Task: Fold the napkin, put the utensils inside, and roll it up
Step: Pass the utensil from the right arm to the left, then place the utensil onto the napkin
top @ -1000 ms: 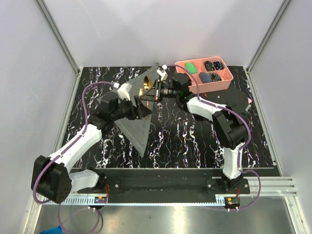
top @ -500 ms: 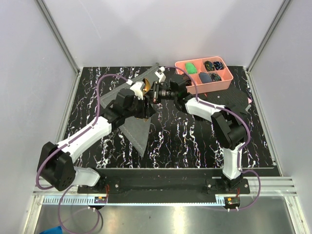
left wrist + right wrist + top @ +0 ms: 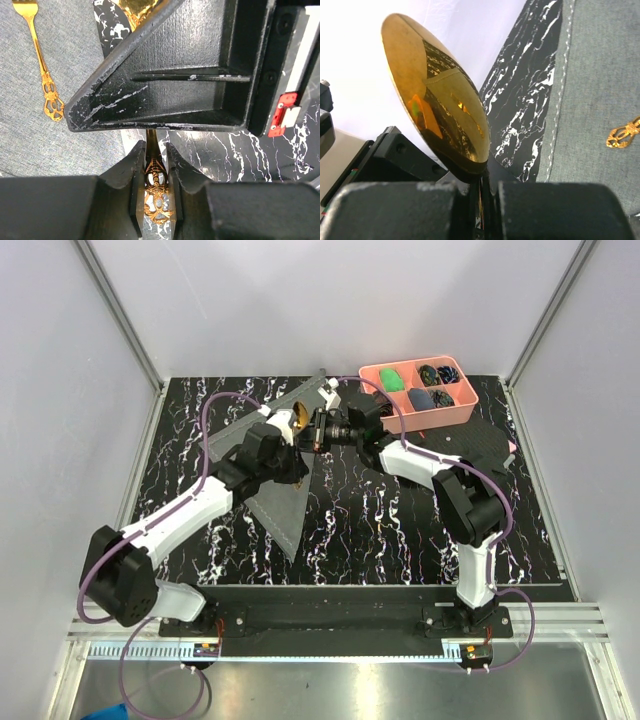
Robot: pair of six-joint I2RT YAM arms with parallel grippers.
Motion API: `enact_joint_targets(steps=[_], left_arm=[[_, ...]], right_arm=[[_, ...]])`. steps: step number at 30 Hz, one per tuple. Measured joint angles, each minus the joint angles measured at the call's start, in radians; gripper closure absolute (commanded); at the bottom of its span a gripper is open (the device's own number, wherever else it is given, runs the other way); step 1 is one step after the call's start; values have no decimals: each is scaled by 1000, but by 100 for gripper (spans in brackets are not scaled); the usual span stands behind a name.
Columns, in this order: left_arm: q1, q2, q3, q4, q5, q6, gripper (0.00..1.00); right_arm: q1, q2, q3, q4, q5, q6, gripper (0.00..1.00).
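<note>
I read the left gripper (image 3: 155,200) clamped on the ornate handle end of the spoon (image 3: 154,172), lower centre of its wrist view. The right gripper (image 3: 482,197) pinches the same spoon just below the bowl. The fork (image 3: 39,60) lies on the napkin (image 3: 30,130), upper left.

Grey napkin (image 3: 283,502), gold spoon (image 3: 437,95) & fork (image 3: 39,60) (filigree handles), blk/wht marbled table (image 3: 390,530), pink tray (image 3: 445,418).
</note>
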Motion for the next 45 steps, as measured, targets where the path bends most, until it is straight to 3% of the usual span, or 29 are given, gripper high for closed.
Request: enact_joint_targets(steps=[2, 3, 6, 10, 12, 17, 29, 36, 45], left_arm=[[0, 11, 7, -8, -1, -4, 100], [0, 20, 14, -18, -1, -6, 100], [13, 53, 32, -47, 9, -9, 100], [57, 95, 37, -76, 35, -11, 100], [95, 108, 37, -85, 43, -11, 100], [167, 188, 74, -100, 61, -2, 100], [185, 555, 285, -129, 123, 51, 100], [202, 661, 380, -155, 147, 72, 100], [212, 703, 437, -174, 182, 83, 100]], right_arm=[[0, 5, 0, -8, 7, -5, 82], [0, 6, 0, -14, 9, -6, 63], [-2, 12, -1, -31, 15, -7, 38], [-23, 12, -28, -22, 15, -13, 27], [-46, 12, -61, -22, 16, -16, 17], [-90, -16, -183, -34, 24, -35, 15], [-124, -212, -393, -51, 35, -40, 15], [-164, -319, -467, -52, 35, -41, 15], [-165, -323, -498, -72, 34, -40, 15]])
